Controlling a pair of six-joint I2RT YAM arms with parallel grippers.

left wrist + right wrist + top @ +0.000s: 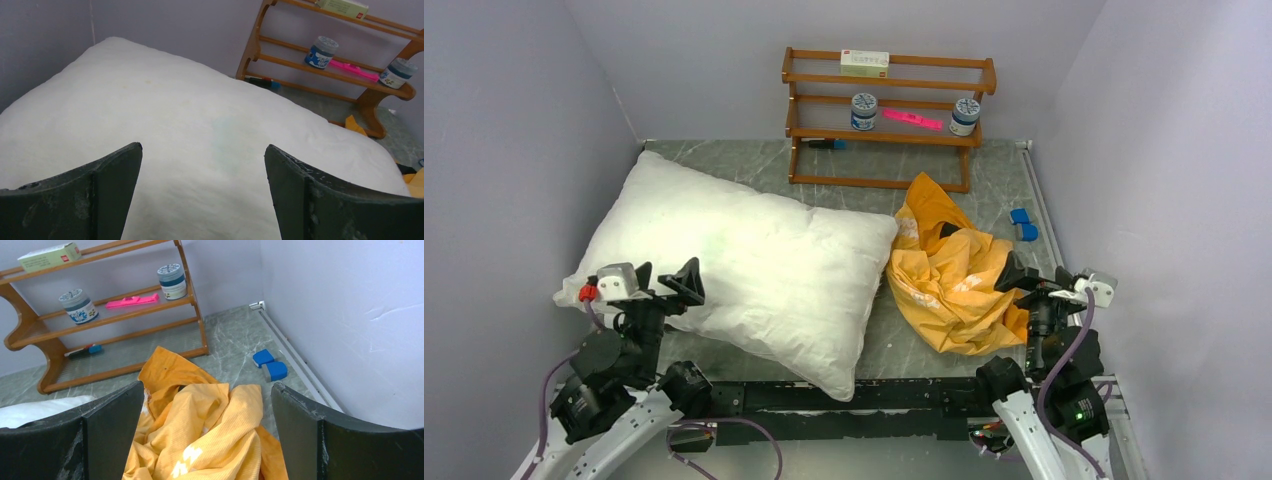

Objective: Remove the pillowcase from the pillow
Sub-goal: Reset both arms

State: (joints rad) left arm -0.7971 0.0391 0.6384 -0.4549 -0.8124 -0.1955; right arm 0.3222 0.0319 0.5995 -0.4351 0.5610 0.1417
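Note:
The white pillow [744,265] lies bare on the table's left and middle, and fills the left wrist view [190,130]. The orange-yellow pillowcase [949,270] lies crumpled in a heap to its right, off the pillow, with bits of white lettering showing; it also shows in the right wrist view [210,430]. My left gripper [667,281] is open and empty above the pillow's near left corner [202,150]. My right gripper [1022,275] is open and empty at the pillowcase's right edge, well above the fabric [207,390].
A wooden shelf rack [889,115] stands at the back with two jars [864,110], a pink item [912,119] and a box [865,63]. Two blue blocks [1023,224] lie by the right wall. Walls close in on three sides.

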